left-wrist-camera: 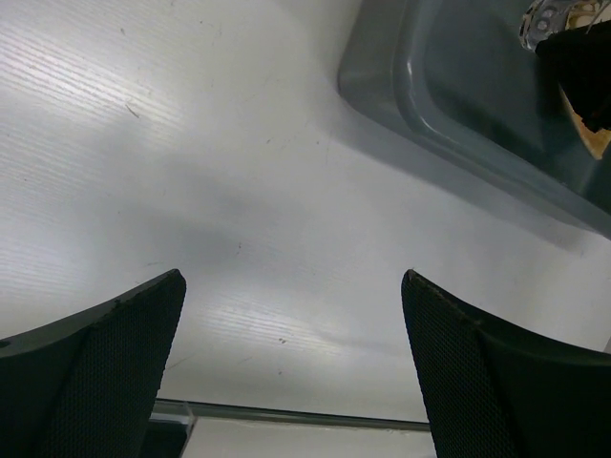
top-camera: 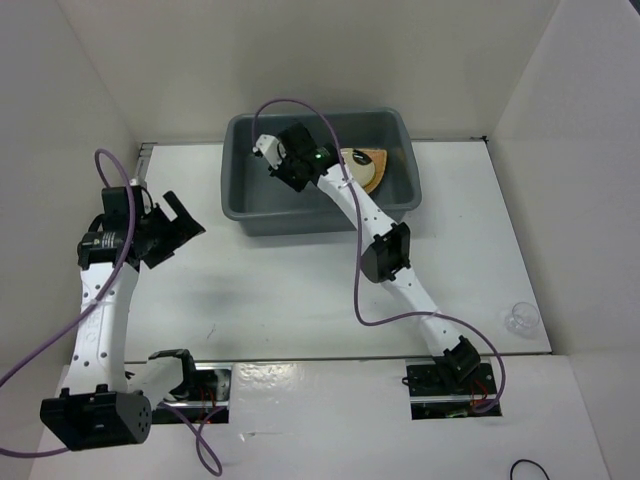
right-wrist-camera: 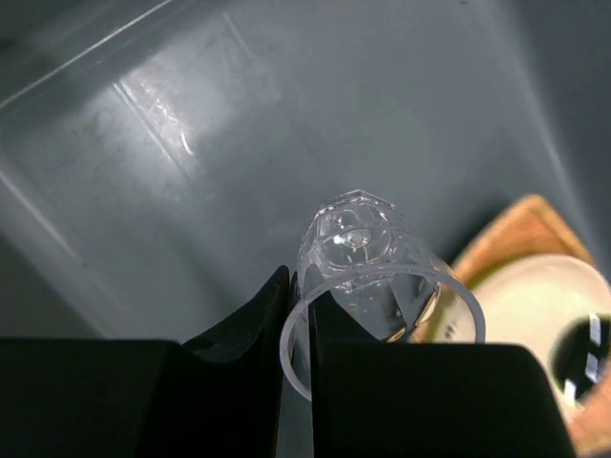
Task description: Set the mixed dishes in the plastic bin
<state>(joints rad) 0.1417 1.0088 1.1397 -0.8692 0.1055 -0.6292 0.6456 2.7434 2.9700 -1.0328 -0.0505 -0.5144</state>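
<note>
Glass (right-wrist-camera: 368,277) held over bin (right-wrist-camera: 191,143)
Right gripper (right-wrist-camera: 298,305) pinches its rim; left gripper (left-wrist-camera: 291,367) gapes wide, empty, above the table (left-wrist-camera: 191,143).

top view: right arm (top-camera: 385,250) covers the left part of plate (top-camera: 385,158) and saucer (top-camera: 365,180) in the bin (top-camera: 240,195) - glass (right-wrist-camera: 368,253) can't be made out there. right wrist view: plate and saucer run off the right edge. small clear item (top-camera: 520,318) by the table (top-camera: 300,290)'s right edge - too small to identify. left wrist view: bin cut off top and right.
</note>
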